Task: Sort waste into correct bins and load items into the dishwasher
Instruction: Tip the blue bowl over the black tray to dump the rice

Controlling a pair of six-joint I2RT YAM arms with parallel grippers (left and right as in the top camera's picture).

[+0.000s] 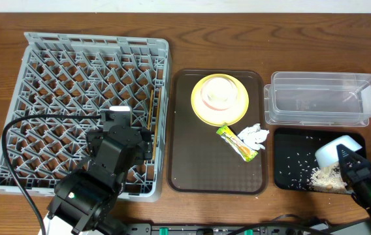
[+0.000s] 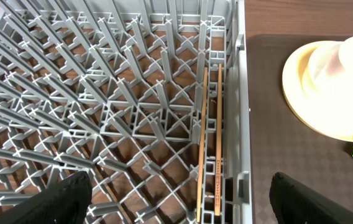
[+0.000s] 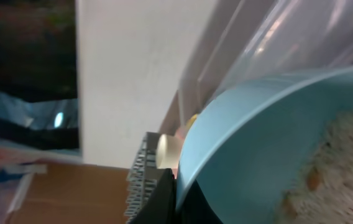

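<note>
Now the light-blue bowl (image 1: 334, 150) sits tilted over crumbs (image 1: 324, 177).

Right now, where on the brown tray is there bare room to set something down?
The brown tray is bare in its near half, below wrapper and napkin, and along the left beside the plate. Crowded: its far centre and right middle.

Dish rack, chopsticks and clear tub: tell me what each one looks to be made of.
Grey lattice dish rack: moulded plastic by the look, matt, one even grey across the thin pegs and walls.
Two thin brown chopsticks: probably wood or bamboo, warm tan with a dull surface.
Clear rectangular tub: transparent plastic, glossy; the table shows through it and its edges catch bright highlights.
</note>
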